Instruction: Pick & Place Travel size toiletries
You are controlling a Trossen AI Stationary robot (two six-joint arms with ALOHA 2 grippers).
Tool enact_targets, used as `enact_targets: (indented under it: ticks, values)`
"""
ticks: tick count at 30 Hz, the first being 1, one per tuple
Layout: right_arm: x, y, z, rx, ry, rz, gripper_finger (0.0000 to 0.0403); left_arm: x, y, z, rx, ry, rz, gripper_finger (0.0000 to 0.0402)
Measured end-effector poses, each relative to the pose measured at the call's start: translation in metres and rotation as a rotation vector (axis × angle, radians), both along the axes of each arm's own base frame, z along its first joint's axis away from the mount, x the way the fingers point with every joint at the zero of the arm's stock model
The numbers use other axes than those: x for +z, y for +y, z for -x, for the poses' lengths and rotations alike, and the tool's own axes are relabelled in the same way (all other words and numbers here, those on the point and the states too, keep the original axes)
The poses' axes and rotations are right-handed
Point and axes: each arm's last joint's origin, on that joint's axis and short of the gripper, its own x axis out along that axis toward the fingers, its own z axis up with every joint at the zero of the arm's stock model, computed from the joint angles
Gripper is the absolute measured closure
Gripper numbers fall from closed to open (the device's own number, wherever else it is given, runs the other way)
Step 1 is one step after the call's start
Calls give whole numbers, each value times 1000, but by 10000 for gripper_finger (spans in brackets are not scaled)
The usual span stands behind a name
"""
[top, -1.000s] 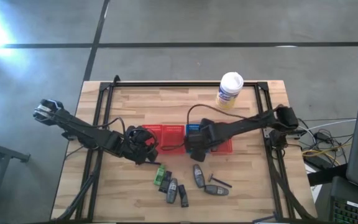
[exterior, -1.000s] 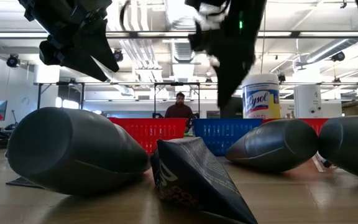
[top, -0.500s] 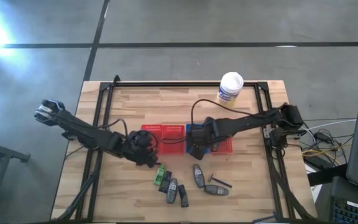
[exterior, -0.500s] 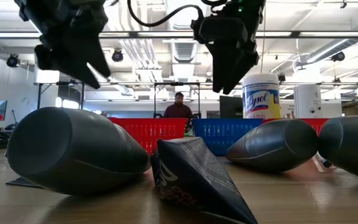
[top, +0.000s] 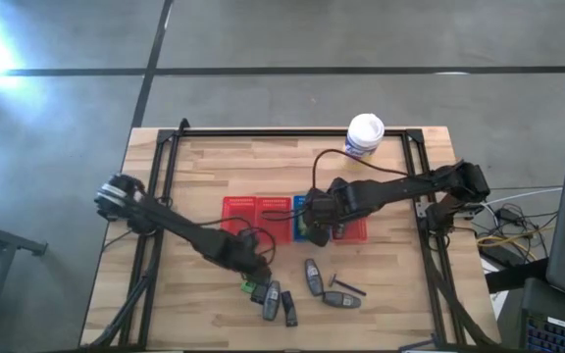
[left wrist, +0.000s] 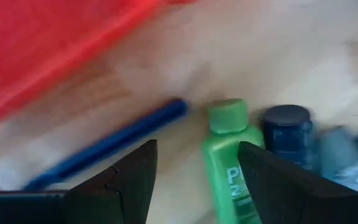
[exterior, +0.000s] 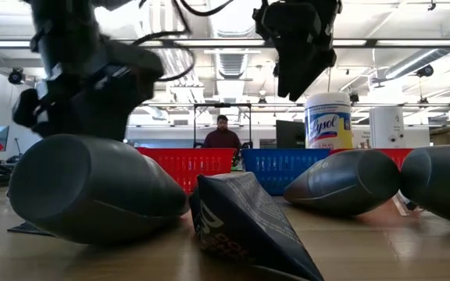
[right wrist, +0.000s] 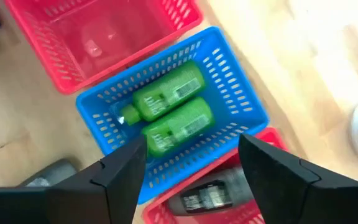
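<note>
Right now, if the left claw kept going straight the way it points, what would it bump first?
Probably the small bright green plastic bottle lying on the wooden table: the open left claw has its fingers on either side of the bottle's capped end. How near is unclear.

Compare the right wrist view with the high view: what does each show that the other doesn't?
Only the right wrist view: two bright green bottles lying side by side inside the blue mesh basket, and a dark grey tube in a red mesh basket beside it.

Only the high view: the left gripper, open, low over the loose green bottle and grey oval tubes on the wooden table; the white tub.

Both: the blue basket, red baskets flanking it, and the open right gripper above them.
</note>
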Motion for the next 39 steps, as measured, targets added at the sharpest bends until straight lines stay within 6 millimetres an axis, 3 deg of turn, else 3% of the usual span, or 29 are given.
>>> enact_targets:
  ticks: [5,11,22,31,39]
  values:
    - [2,-1,4,16,1,13,163,2,-11,-21,19,-7,9,170]
    - [-4,-1,9,52,33,27,160,11,-15,-31,48,-51,-9,170]
    - [-15,-4,35,54,60,26,134,6,-37,-23,-187,-37,-71,170]
    - [-2,-7,55,10,-88,-4,121,8,-53,-14,-231,-48,-74,170]
    - [-5,-8,65,-8,-128,-21,106,4,-55,-12,-271,-10,-48,170]
